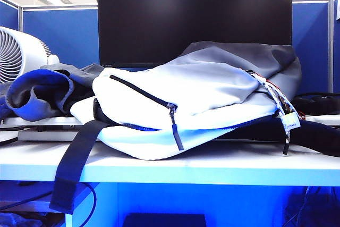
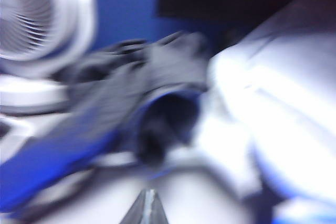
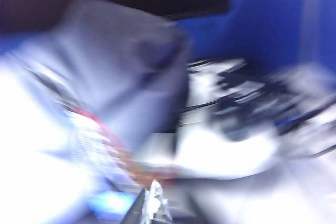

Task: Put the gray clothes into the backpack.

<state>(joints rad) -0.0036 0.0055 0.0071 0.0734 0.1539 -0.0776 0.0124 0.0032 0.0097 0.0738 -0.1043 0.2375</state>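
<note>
Both grippers sit low and close to their wrist cameras, jaws together and holding nothing: the left gripper [image 2: 146, 208] shows as a closed point, the right gripper [image 3: 152, 205] likewise. Beyond the left gripper, well apart from it, the gray clothes [image 1: 45, 91] lie heaped on the table [image 1: 212, 166], just beside the backpack [image 1: 196, 99] and outside it. Blur hides detail, but the backpack's main zipper seems mostly shut. Behind stand a white fan [image 1: 21, 51] and a dark monitor [image 1: 194, 9].
</note>
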